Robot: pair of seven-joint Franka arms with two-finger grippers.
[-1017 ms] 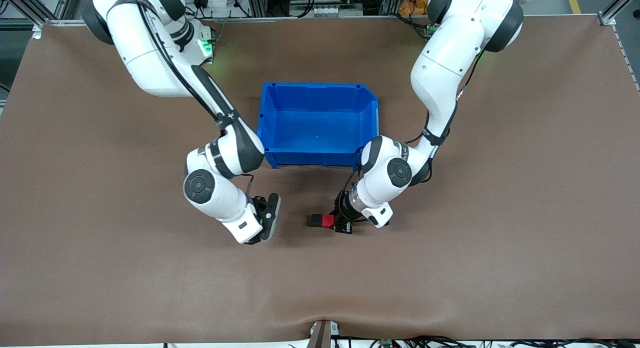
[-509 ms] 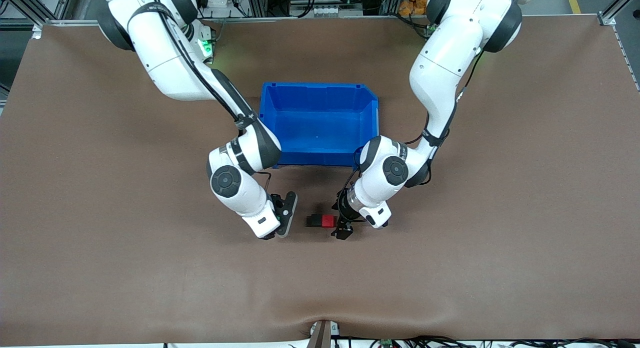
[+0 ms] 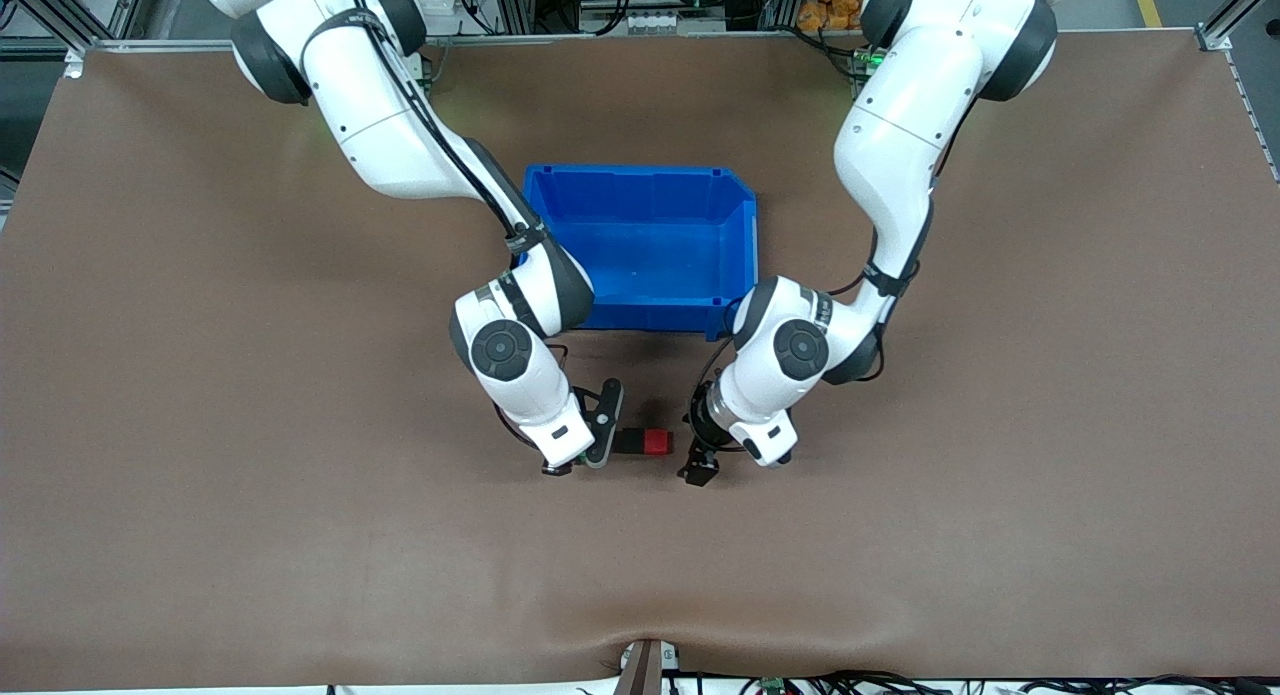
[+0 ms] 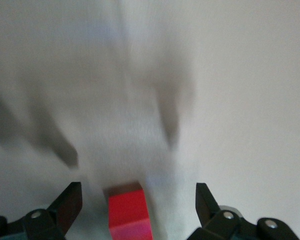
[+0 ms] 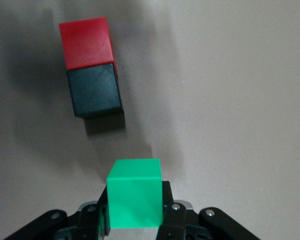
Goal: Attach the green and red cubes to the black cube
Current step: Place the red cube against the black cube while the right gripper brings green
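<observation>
A brown bench (image 3: 200,475) fills the front view, with aluminium framing and cables along the edge where the arm bases stand. A blue bin (image 3: 640,180) sits near the middle of the bench, toward that base edge, and nothing shows inside it.

Nearer the front camera than the bin, the red cube (image 3: 657,442) and the black cube (image 3: 630,441) lie on the bench touching face to face, the black one toward the right arm's end.

The right tool (image 5: 135,220) is low just beside the black cube, clenched on the green cube (image 5: 135,192) (in the right wrist view the green cube sits between the fingers, apart from the black cube).

The left tool (image 4: 139,205) is just beside the red cube (image 4: 128,216) toward the left arm's end, released, its fingers (image 4: 70,202) spread wide to either side of the cube without touching it.
</observation>
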